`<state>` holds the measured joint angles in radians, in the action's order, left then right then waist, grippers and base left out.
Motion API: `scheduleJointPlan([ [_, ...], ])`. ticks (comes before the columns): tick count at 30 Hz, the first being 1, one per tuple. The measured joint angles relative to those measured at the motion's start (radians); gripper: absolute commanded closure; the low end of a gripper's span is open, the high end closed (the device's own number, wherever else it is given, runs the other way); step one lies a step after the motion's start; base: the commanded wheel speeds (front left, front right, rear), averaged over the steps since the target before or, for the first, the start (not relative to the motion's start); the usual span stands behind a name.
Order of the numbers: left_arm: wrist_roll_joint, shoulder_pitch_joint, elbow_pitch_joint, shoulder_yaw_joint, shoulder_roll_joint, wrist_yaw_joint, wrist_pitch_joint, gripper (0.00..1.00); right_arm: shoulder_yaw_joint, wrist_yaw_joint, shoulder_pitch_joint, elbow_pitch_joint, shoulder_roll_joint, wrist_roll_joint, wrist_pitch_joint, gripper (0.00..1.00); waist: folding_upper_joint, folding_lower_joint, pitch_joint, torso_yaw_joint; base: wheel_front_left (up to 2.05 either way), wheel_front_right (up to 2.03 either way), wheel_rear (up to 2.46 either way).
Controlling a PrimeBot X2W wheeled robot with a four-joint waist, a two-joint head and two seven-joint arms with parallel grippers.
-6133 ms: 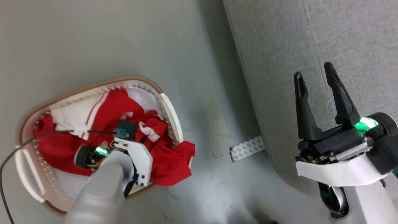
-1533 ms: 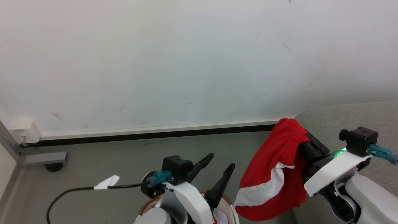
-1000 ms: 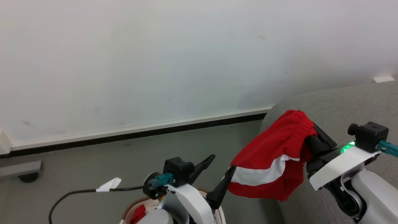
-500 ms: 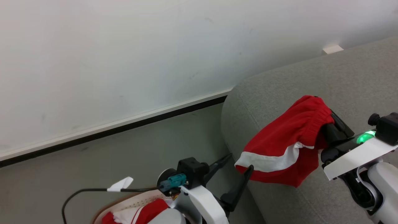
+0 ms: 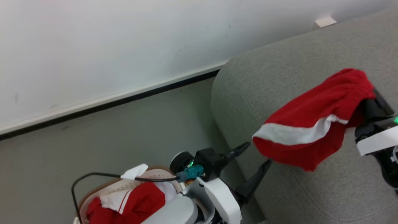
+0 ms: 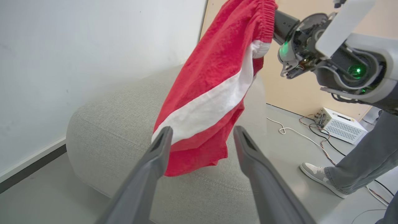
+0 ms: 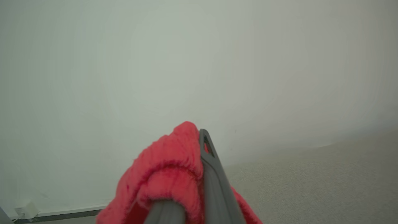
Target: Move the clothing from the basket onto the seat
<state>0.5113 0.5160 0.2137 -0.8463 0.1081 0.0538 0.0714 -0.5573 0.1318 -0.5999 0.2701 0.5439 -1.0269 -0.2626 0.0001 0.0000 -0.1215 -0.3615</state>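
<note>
We see a pale wall (image 5: pixel 93 46) meeting the grey floor (image 5: pixel 124 130) along a dark skirting line. The seat (image 5: pixel 279 77) takes up the right side, its rounded end facing the floor, and its grey top spreads wide under and behind the load. The basket (image 5: pixel 107 186) stands on the floor at the lower left, beside the seat's end. It holds a heap of red and white clothing (image 5: pixel 140 202), and the left arm hides part of it.

A red garment (image 5: pixel 314 124) hangs over the seat near its rounded edge. Its long axis slopes from the gathered waistband at the upper right down to the hem at the lower left, and a white stripe runs along it. We cannot tell whether the hem touches the fabric.

The right claw (image 7: pixel 202 140) is clamped on the waistband. The left claw (image 5: pixel 258 153) is spread wide and holds nothing, to the right of the basket at the seat's edge, its fingers pointing at the hem
</note>
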Motion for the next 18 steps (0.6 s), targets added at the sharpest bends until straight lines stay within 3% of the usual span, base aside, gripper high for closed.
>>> scheduleJointPlan([
  [11, -0.058, 0.258, 0.022, -0.001, -0.004, 0.044, -0.002, 0.0, 0.249, 0.0, -0.277, 0.209, 0.056, 0.042, 0.006, 1.0, 0.0, 0.0002, -0.239, 0.083, 0.0, 0.0, 0.0],
  [18, -0.063, 0.437, 0.059, -0.005, -0.032, 0.062, 0.027, 0.0, 0.433, 0.0, -0.527, 0.413, 0.124, 0.201, 0.006, 1.0, -0.0001, 0.0003, -0.391, 0.152, 0.0, 0.0, 0.0],
])
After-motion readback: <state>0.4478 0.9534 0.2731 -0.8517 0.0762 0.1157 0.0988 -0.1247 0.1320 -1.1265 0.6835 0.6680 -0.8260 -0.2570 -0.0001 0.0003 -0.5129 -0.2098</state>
